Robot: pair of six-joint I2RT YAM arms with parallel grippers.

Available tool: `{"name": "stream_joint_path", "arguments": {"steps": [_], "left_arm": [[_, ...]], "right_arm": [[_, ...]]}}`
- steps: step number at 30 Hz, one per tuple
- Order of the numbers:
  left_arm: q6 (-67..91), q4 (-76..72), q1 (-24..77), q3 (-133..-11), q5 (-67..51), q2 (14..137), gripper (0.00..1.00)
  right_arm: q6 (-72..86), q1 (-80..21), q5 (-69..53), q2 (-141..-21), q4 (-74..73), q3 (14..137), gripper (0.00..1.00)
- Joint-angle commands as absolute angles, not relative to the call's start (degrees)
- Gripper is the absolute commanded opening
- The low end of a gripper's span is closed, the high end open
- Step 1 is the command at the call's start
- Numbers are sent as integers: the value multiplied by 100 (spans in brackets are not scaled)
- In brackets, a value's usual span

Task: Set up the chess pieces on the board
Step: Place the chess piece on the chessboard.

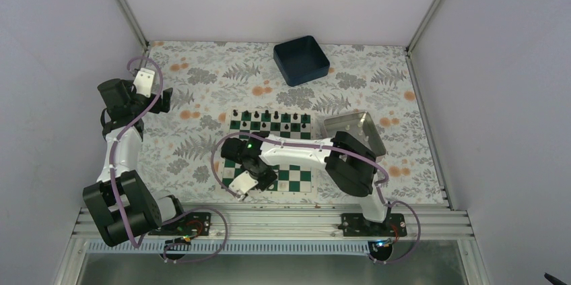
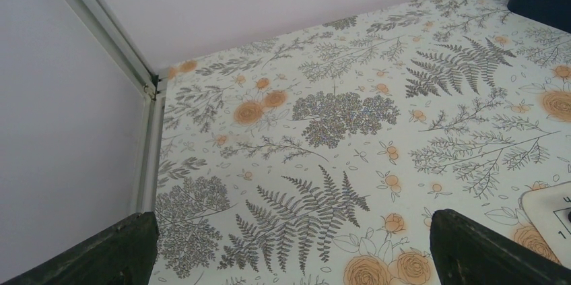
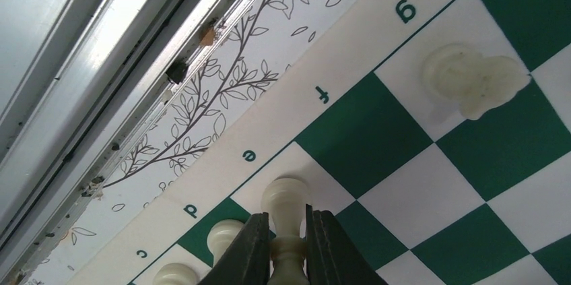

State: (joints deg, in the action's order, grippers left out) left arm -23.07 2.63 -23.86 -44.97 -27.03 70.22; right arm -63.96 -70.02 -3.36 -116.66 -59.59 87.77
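Note:
The board (image 1: 296, 177) lies mid-table, with black pieces (image 1: 269, 118) along its far rows. My right gripper (image 1: 250, 178) hangs over its near left part. In the right wrist view the gripper (image 3: 287, 221) is shut on a tall white chess piece (image 3: 286, 197). The piece's base is at the white square by the letter e on the board (image 3: 363, 133); I cannot tell if it touches. White pieces stand on d (image 3: 225, 234) and c (image 3: 176, 275), and a knight (image 3: 475, 76) on g. My left gripper (image 2: 293, 221) is open and holds nothing, above the floral cloth at the far left (image 1: 153, 89).
A silver tray (image 1: 353, 130) sits just right of the board, and a dark blue bin (image 1: 301, 60) stands at the back. The metal rail (image 3: 101, 62) runs close along the board's near edge. A board corner (image 2: 549, 207) shows at the right of the left wrist view.

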Motion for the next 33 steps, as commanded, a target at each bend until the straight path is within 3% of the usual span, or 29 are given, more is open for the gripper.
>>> {"name": "stream_joint_path", "arguments": {"steps": [1, 13, 25, 33], "left_arm": [[-2272, 216, -2390, -4465, -2858, 7005, 100], [-2276, 211, -2391, -4447, -2853, 7031, 100], [-2298, 233, -2391, -4447, -2896, 7016, 100], [-2294, 242, -2391, -4447, -2867, 6972, 100]], "right_arm": [[-6352, -6969, -369, -11733, -5960, 8686, 12], [-6321, -6968, -353, -11760, -5828, 8654, 15], [-6211, -6913, -300, -11628, -5874, 8686, 32], [-6026, -6637, -687, -10944, -6370, 9130, 34]]}}
